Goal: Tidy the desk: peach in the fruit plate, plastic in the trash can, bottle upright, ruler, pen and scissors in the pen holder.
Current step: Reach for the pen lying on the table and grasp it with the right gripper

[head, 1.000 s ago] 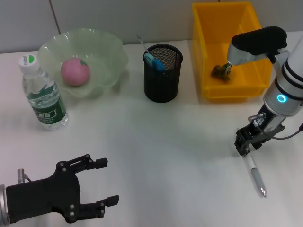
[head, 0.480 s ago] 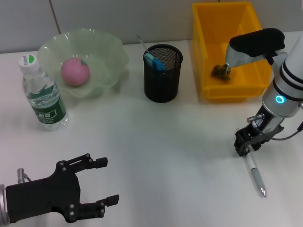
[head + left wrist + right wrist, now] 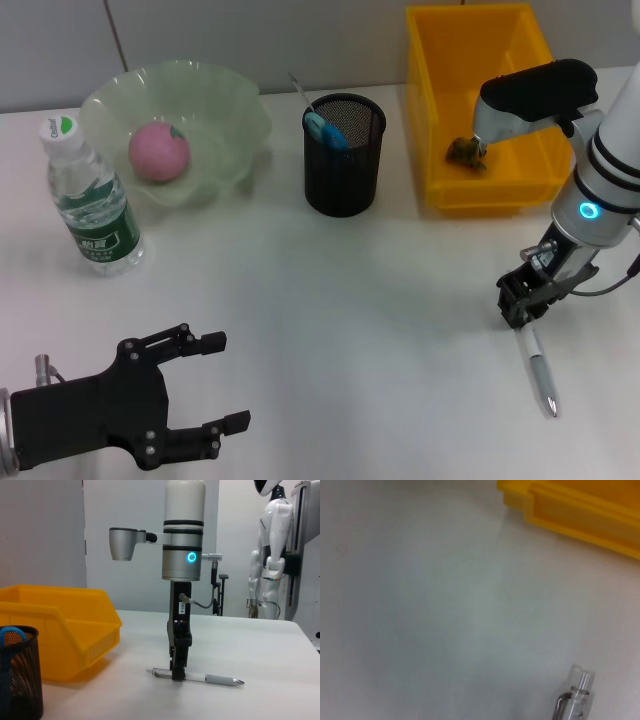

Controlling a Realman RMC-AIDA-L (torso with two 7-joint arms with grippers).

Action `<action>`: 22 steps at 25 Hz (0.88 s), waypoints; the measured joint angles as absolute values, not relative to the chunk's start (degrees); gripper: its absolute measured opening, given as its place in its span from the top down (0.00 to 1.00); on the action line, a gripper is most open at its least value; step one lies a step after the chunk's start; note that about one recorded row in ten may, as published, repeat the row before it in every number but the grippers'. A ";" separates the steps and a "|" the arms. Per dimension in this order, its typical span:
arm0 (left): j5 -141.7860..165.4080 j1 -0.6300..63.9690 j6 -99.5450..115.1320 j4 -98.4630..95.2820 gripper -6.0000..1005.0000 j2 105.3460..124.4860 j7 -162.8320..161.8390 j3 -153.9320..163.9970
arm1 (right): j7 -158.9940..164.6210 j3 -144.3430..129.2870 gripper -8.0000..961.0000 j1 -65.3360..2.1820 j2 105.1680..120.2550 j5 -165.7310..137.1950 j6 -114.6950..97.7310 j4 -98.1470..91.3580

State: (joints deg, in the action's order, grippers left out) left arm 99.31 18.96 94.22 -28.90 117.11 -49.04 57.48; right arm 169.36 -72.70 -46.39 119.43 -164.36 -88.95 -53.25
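My right gripper (image 3: 520, 312) stands fingers-down on the table at the right, closing on the rear end of the pen (image 3: 538, 372), which still lies flat. The left wrist view shows this gripper (image 3: 178, 672) closing on the pen (image 3: 215, 679) from the side, and the right wrist view catches only the pen's clear end (image 3: 574, 700). The peach (image 3: 158, 152) rests in the green fruit plate (image 3: 225, 105). The bottle (image 3: 90, 200) stands upright. Scissors (image 3: 325, 130) and ruler (image 3: 298, 90) stick out of the black pen holder (image 3: 344, 175). Crumpled plastic (image 3: 466, 152) lies in the yellow trash can (image 3: 495, 60). My left gripper (image 3: 228, 383) waits open at the near left.
The trash can (image 3: 60, 630) stands just behind the right arm, and the pen holder (image 3: 17, 680) is to its left. A white humanoid robot (image 3: 272, 555) stands beyond the table's far edge. White tabletop (image 3: 350, 300) stretches between the two arms.
The right arm has hardly moved, and neither has the pen. The left arm has stayed still.
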 joint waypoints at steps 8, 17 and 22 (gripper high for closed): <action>99.31 19.07 94.31 -28.92 0.18 117.07 -49.04 57.43 | 169.36 -72.77 0.70 -46.67 119.35 -164.40 -88.56 -52.77; 99.31 19.23 94.41 -28.92 0.18 117.06 -49.04 56.84 | 169.36 -73.04 0.73 -47.19 119.35 -164.44 -88.20 -52.16; 99.31 19.28 94.49 -28.91 0.18 117.07 -49.04 56.77 | 169.36 -73.69 0.76 -47.73 119.35 -164.45 -87.78 -51.51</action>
State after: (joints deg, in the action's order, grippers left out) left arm 99.31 19.28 94.49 -28.91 117.07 -49.04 56.77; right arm 169.36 -73.70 -47.73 119.35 -164.45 -87.78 -51.51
